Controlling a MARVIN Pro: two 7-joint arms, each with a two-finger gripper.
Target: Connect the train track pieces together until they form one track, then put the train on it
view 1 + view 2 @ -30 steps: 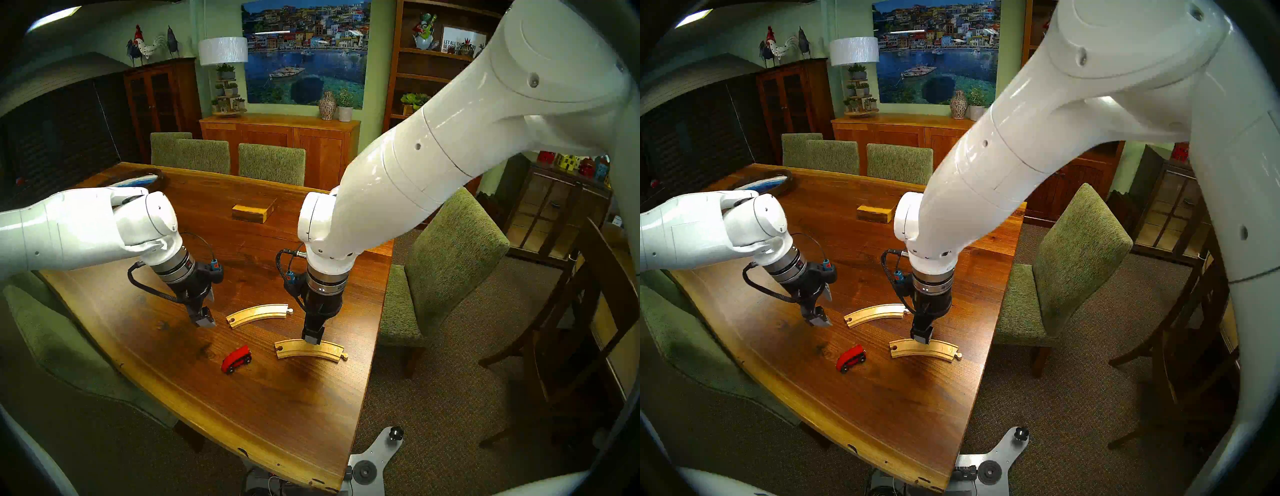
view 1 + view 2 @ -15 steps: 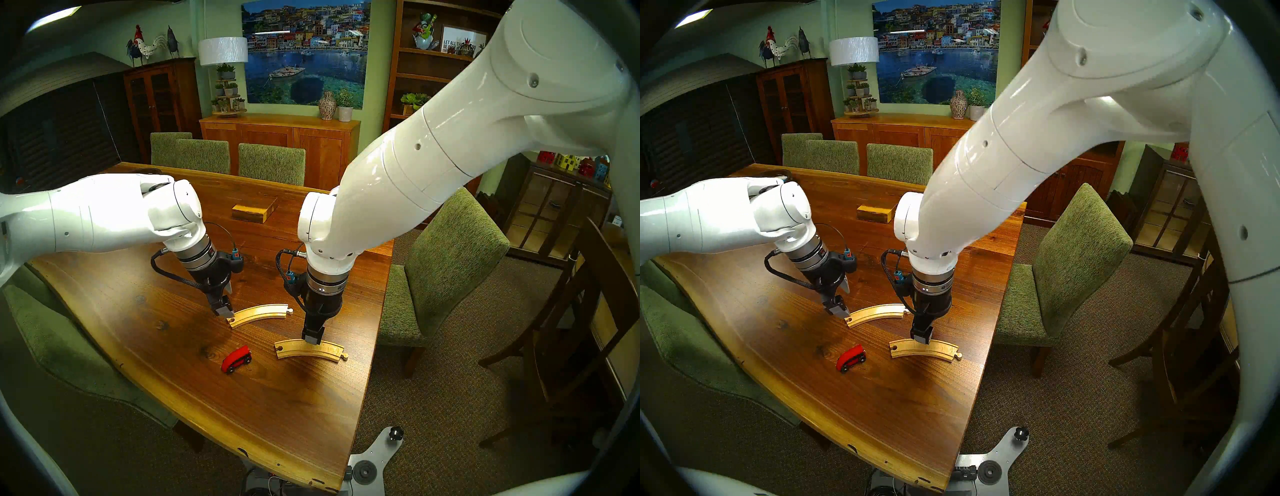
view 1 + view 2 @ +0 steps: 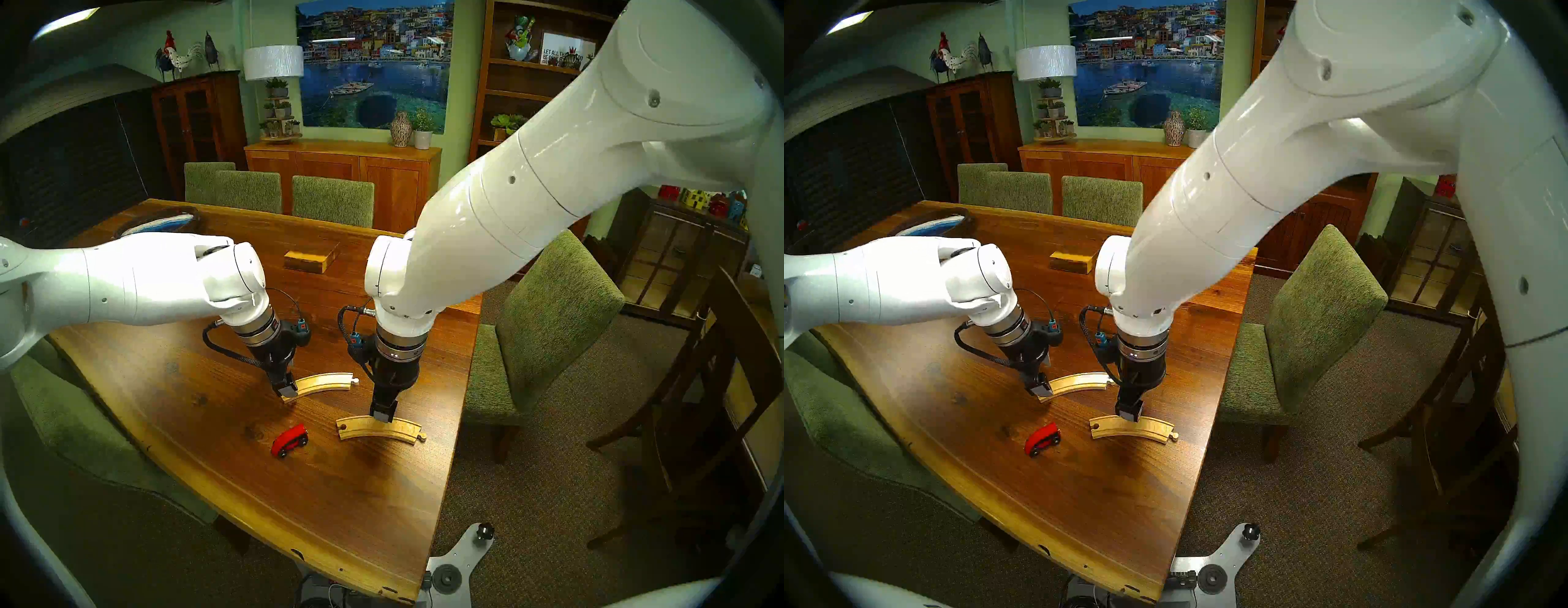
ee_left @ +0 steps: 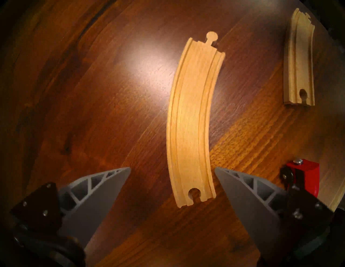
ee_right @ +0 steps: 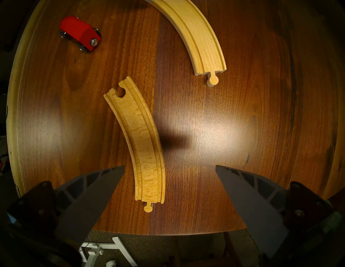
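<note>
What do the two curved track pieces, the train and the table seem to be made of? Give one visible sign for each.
Track pieces: pale, apparently unpainted wood; grain shows along the grooves.
Train: body looks glossy red painted, wood or plastic unclear; black wheels, a metallic stud at one end.
Table: dark wood, polished; grain plain, lamp glare reflects.

Pale honey wood with twin darker groove lines on the track piece (image 4: 190,119) between the left gripper (image 4: 172,172) fingertips. Same pale wood, flecked with a stripy grain, on the track piece (image 5: 141,143) under the right gripper (image 5: 169,168). Bright red train (image 5: 79,32) (black wheels, silvery stud) up-left of it. Dark reddish-brown table (image 5: 242,111), streaked grain, yellowish edge. Grey fingers (image 4: 104,186).
</note>
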